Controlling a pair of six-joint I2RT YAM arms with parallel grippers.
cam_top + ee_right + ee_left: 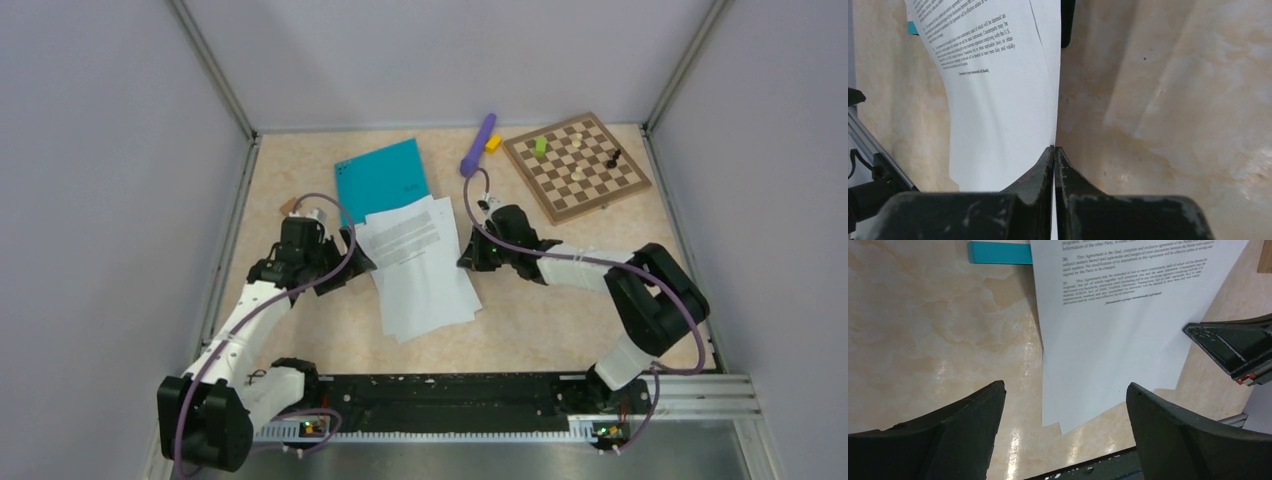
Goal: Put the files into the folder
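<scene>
White files (415, 265) fan over the beige table (540, 320) between both grippers, their far corner overlapping the teal folder (380, 178) just beyond the hands. The left gripper (352, 262) sits at one edge and the right gripper (468, 255) at the other.

Left wrist view: its fingers (968, 425) are spread wide around nothing — the files lie ahead.

Right wrist view: its jaws are pinched together on the files' edge — paper stretches ahead, leftward.

The 2 arms had white links and black joints, the left arm (235, 325) at the lower left of the frame and the right arm (575, 268) at the right. A purple cable (262, 312) trailed along each. The right gripper (1054, 149) had black, wedge-shaped fingers (1073, 182), scuffed grey.
</scene>
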